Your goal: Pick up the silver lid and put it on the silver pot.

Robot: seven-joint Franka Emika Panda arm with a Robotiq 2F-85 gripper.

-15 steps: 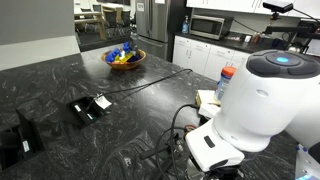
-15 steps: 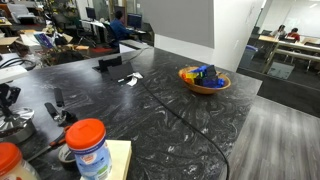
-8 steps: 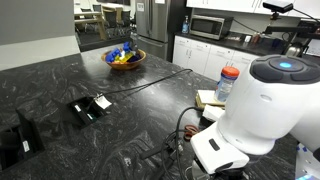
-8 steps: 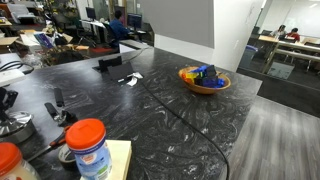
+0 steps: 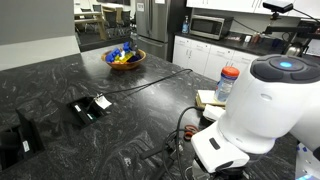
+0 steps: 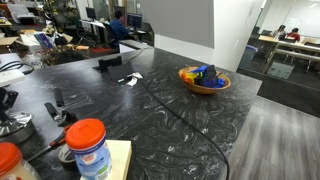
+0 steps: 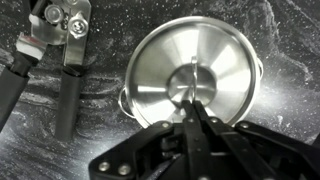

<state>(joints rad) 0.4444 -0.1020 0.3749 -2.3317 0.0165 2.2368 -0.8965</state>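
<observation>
In the wrist view the silver lid [image 7: 170, 75] lies over the silver pot, whose rim and small side handle [image 7: 125, 98] show around it. The lid is shiny and round with a small knob at its centre. My gripper [image 7: 192, 103] reaches down from the bottom of the frame, and its two dark fingers are pressed together at the knob. The pot's inside is hidden by the lid. Lid, pot and gripper show in part at the left edge of the second exterior view; in the first, the white arm [image 5: 265, 100] blocks that spot.
A can opener with black handles [image 7: 55, 45] lies beside the pot on the dark marble counter. A wooden bowl of colourful things [image 5: 125, 57] [image 6: 204, 78], a black cable [image 5: 150, 80], small black devices [image 5: 90, 107] and an orange-lidded jar [image 6: 87, 145] stand on the counter.
The white arm shifted slightly to the right in an exterior view between one second ago and half a second ago. Since then nothing has visibly moved.
</observation>
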